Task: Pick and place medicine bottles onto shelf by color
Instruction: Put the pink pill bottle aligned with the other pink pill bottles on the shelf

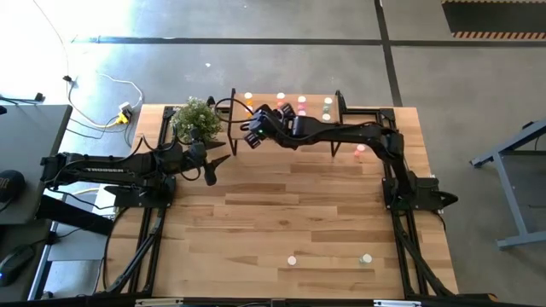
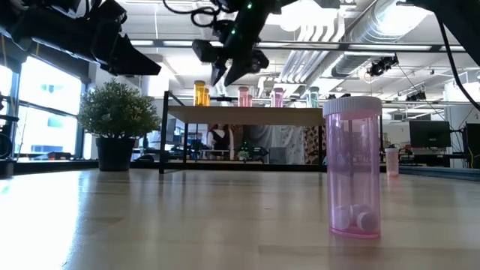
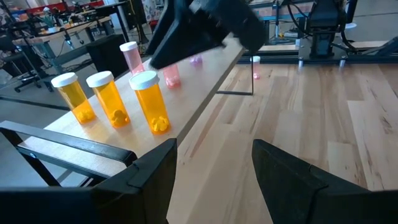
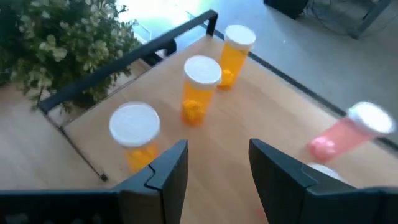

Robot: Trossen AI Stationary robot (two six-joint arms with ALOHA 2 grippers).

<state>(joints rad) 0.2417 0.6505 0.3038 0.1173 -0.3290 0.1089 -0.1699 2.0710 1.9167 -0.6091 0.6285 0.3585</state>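
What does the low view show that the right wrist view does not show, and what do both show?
Only the low view: a pink bottle standing close on the table, another small pink one farther right, and the shelf's black legs.
Only the right wrist view: the shelf top and the orange bottles' white caps from above.
Both: the right pincer, the orange bottles on the shelf and the plant.

The worktop (image 1: 290, 222) is pale wood planking with a soft sheen; the medicine bottles (image 3: 151, 101) look like glossy translucent plastic (caps white, matt); the shelf (image 3: 205, 68) is smooth wood.
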